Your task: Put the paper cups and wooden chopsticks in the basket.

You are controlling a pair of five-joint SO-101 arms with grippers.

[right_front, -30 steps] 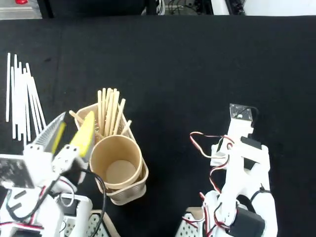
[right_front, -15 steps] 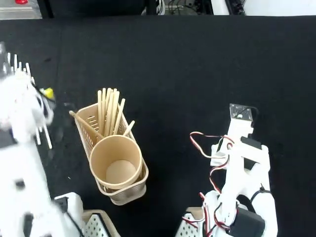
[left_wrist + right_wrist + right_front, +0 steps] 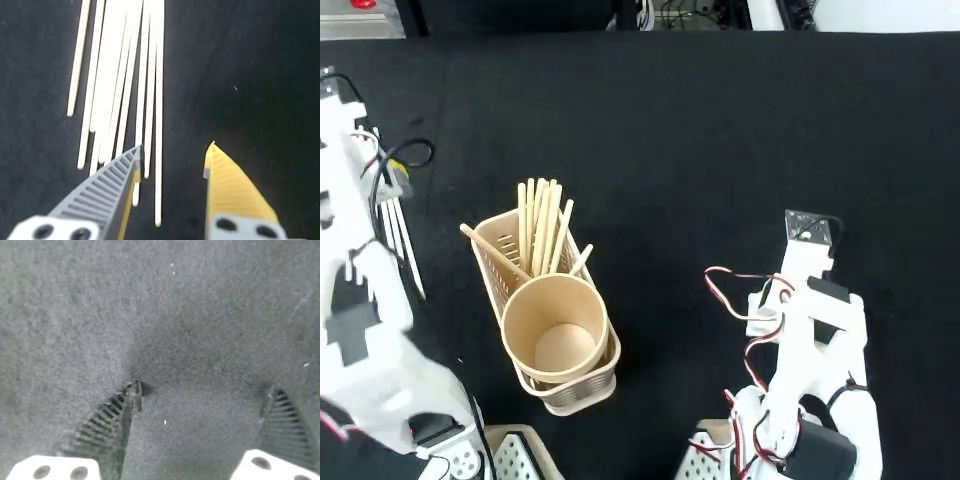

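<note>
- left pincer (image 3: pixel 175 146) hangs half open over the loose chopsticks (image 3: pixel 125 75). I'd drop straight down and pinch one (edge stick's probably easiest)
- right pincer (image 3: pixel 203 388) gapes, empty

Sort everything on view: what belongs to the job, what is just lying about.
Job: basket; paper cup standing in it; chopsticks already in it; loose chopsticks on the table by the open left gripper.
Lying about: cables beyond the table's far edge.
</note>
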